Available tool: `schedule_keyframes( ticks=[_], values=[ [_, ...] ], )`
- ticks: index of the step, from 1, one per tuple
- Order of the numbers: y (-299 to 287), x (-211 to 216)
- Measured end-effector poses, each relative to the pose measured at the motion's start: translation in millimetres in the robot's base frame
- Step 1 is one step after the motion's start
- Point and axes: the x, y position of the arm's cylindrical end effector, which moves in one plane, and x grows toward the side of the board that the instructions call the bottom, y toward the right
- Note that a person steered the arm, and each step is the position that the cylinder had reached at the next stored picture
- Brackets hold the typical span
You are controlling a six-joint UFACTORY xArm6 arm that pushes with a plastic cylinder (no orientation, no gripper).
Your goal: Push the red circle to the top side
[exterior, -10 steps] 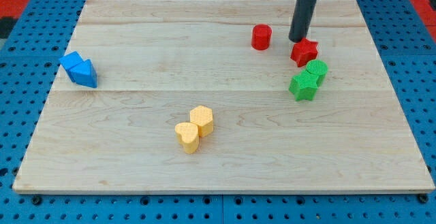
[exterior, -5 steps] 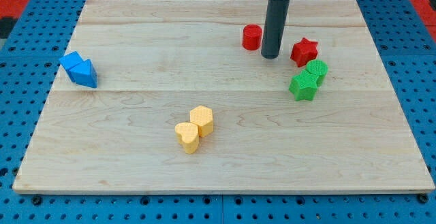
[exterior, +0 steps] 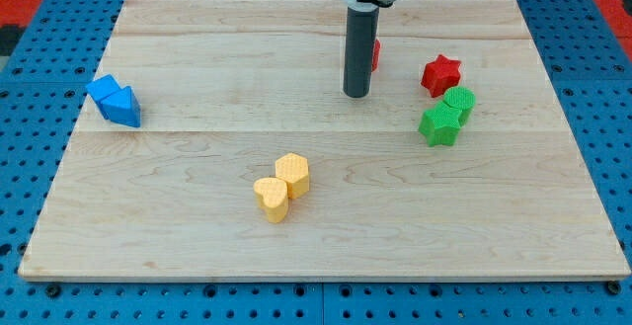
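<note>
The red circle (exterior: 375,53) stands on the wooden board (exterior: 197,197) near the view's top, right of centre. The dark rod hides most of it; only a red sliver shows at the rod's right edge. My tip (exterior: 356,95) rests on the board just below the red circle, towards the view's bottom. The rod rises from there to the top edge of the view.
A red star (exterior: 441,74) lies right of the rod. A green circle (exterior: 459,101) and a green star (exterior: 439,124) touch each other below it. Two yellow blocks (exterior: 280,187) sit low at centre. Two blue blocks (exterior: 115,101) sit at the left.
The rod has moved left and down the view, from beside the red star, past the red circle's right side, to below it. The red circle slid slightly left earlier on.
</note>
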Motion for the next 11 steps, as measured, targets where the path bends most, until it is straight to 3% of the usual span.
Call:
schedule_keyframes(
  ticks=[4, 6, 8, 9, 10, 11],
  values=[
    [-2, -41],
    [75, -97],
    [68, -62],
    [15, -67],
    [22, -79],
    [68, -105]
  ],
)
